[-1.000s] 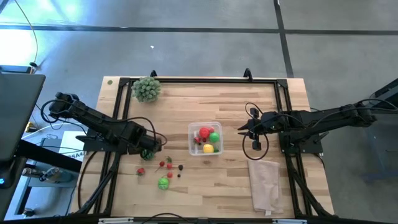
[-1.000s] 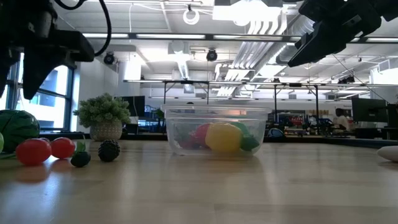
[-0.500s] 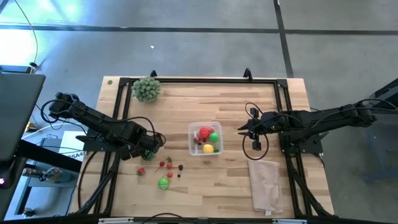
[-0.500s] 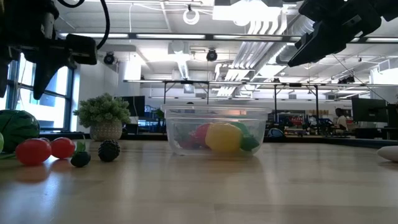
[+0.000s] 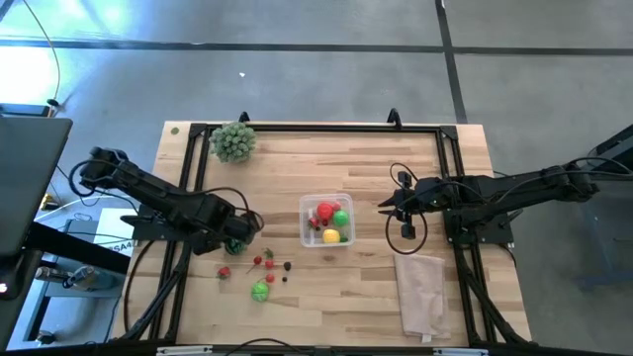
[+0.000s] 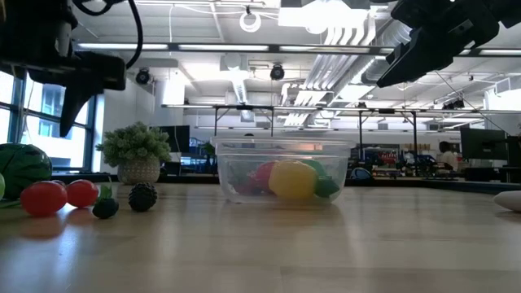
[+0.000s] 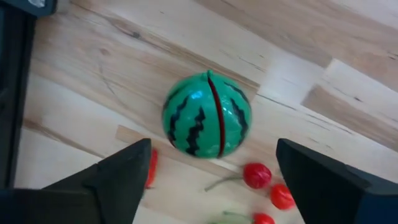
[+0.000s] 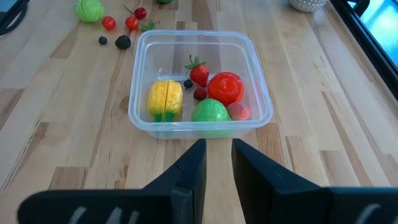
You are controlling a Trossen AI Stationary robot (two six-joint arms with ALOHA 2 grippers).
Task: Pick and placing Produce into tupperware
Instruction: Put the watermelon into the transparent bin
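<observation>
The left hand point(image 7: 208, 186), fingers spread, hovers over a dark-striped green toy watermelon ball point(image 7: 207, 114) on the wooden worktop point(image 5: 366, 297), seemingly lining up a grasp for the ball.

The clear tub point(image 5: 325, 221) sits at frame centre, upright, holding a yellow point(image 8: 165, 98), a red point(image 8: 225, 87) and a green piece point(image 8: 210, 112). The striped melon point(image 7: 207, 114) and red berries point(image 5: 263, 261) lie loose at lower left.
</observation>
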